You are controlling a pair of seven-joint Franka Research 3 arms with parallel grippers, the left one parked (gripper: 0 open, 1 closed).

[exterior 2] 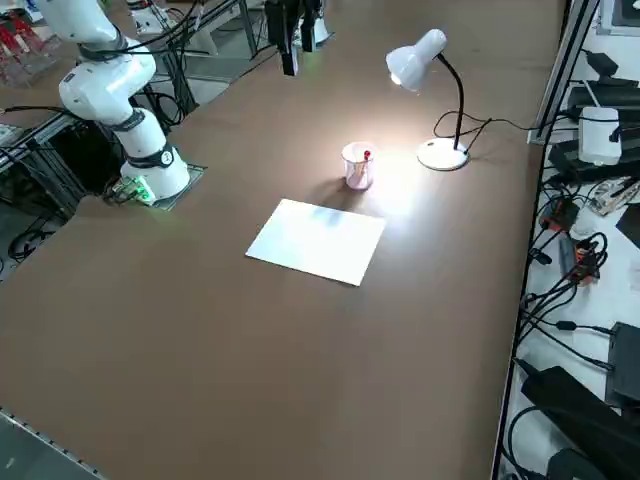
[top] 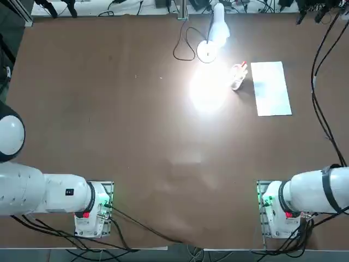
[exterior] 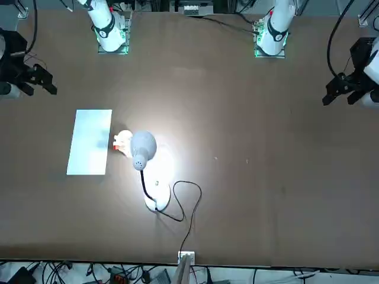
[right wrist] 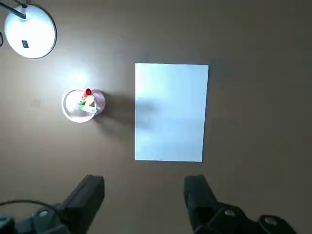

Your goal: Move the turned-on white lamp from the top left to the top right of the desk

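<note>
Above the paper sheet (right wrist: 171,112), right gripper (right wrist: 146,195) spread wide (empty-handed)

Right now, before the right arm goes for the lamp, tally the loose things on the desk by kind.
Lamps: 1, the lit white lamp near the far edge.
Cups: 1, the clear cup of pens beside it.
Paper sheets: 1, the white sheet.
Total: 3.
The right gripper hangs open above the desk, holding nothing.

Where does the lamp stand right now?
In the top view the lamp stands near the desk's far edge, slightly right of centre, with the pen cup and paper sheet to its right.
</note>
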